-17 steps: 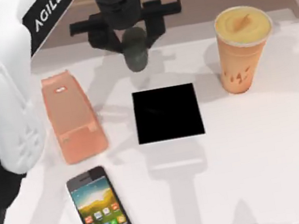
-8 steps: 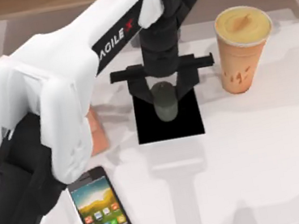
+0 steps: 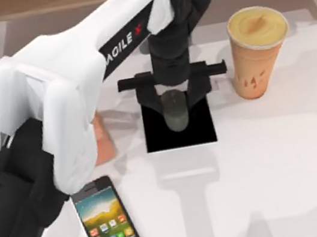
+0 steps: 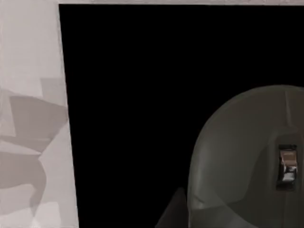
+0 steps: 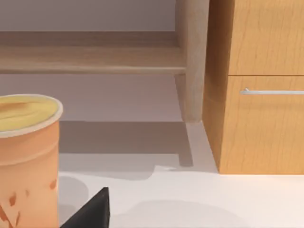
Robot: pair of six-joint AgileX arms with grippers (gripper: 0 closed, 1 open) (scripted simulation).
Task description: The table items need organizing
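My left gripper [image 3: 174, 99] is shut on the dark grey oval mouse [image 3: 175, 110], holding it over the back half of the flat black pad [image 3: 180, 136]. In the left wrist view the mouse [image 4: 247, 156] sits close over the pad [image 4: 133, 95]; whether they touch cannot be told. The white-edged smartphone [image 3: 108, 222] lies screen up at the front left of the white table [image 3: 276, 166]. The orange cup of yellow drink [image 3: 257, 50] stands upright at the back right, also seen as the cup [image 5: 26, 156] in the right wrist view. A dark bit of my right gripper [image 5: 90, 213] shows beside that cup.
The salmon-pink stand [image 3: 102, 141] is mostly hidden under my left arm, left of the pad. A wooden cabinet with a drawer handle [image 5: 259, 90] and a low shelf [image 5: 90, 52] stand beyond the table's back edge.
My left arm swung from the back of the table toward the front, carrying the mouse from behind the pad to over it. In the last half second it barely moved.
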